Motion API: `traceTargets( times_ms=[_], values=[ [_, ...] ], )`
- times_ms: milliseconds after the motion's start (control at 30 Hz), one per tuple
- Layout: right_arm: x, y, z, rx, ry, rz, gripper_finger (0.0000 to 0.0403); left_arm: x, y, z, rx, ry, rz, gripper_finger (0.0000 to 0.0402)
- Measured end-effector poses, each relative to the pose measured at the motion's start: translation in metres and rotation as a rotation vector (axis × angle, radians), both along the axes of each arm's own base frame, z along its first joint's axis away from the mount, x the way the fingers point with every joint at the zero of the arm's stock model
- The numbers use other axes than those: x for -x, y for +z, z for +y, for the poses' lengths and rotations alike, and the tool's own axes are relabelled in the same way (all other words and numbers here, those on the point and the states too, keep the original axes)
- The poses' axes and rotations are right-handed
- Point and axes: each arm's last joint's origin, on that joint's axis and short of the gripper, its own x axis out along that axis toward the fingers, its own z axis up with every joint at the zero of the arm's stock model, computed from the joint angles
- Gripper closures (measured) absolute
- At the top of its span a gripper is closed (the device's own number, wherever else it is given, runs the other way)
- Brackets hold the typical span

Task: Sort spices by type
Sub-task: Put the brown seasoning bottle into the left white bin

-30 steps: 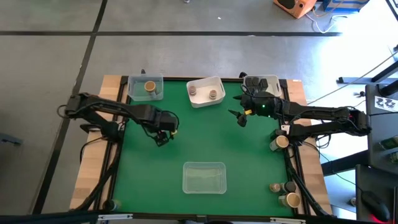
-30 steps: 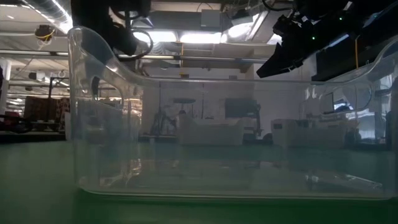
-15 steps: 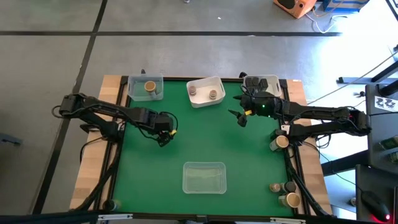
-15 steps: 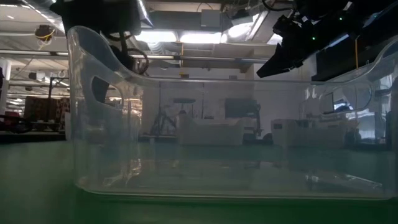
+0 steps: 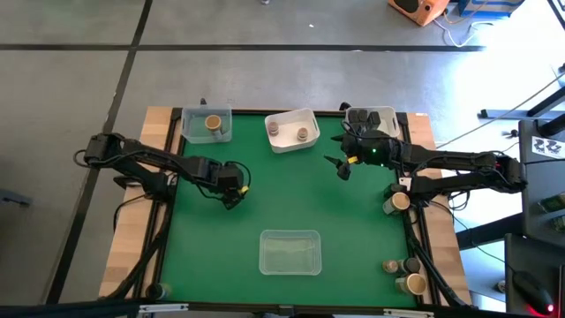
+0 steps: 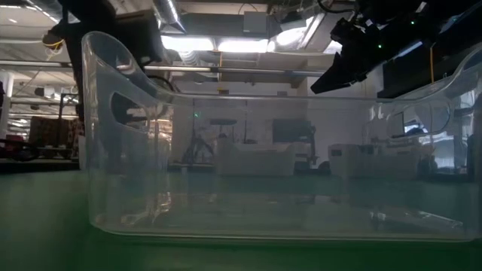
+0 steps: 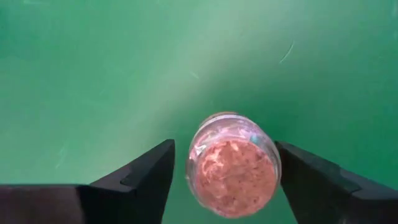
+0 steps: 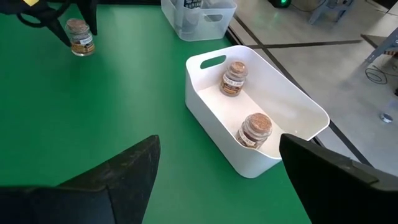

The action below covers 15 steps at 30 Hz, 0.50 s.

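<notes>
Small round clear-glass spice jar with a pinkish-tan cork top (image 7: 233, 171), standing upright on the green bench between the two dark fingers of the left end effector (image 7: 224, 180), a gap showing on the left side only; the same jar appears in the right wrist view (image 8: 79, 36). Two similar cork-topped jars with brown contents (image 8: 234, 78) (image 8: 255, 129) stand upright inside the white rectangular plastic tray (image 8: 208, 102). One tan-topped jar (image 5: 213, 124) sits in the clear tray at the far left. Further tan-topped jars (image 5: 399, 201) (image 5: 412, 283) stand along the bench's right edge.
</notes>
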Motion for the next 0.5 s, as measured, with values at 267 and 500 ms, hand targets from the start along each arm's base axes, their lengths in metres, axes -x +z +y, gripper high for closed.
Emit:
traceTargets(
  times_ms=[267, 500],
  values=[
    [0.000, 0.000, 0.000, 0.001, 0.000, -0.002, 0.0072, 0.002, -0.002, 0.000, -0.009, -0.045, 0.016, 0.0231],
    [0.000, 0.000, 0.000, 0.001, 0.000, -0.002, 0.0072, -0.008, 0.010, 0.000, -0.021, -0.095, -0.026, 0.0228]
  ],
)
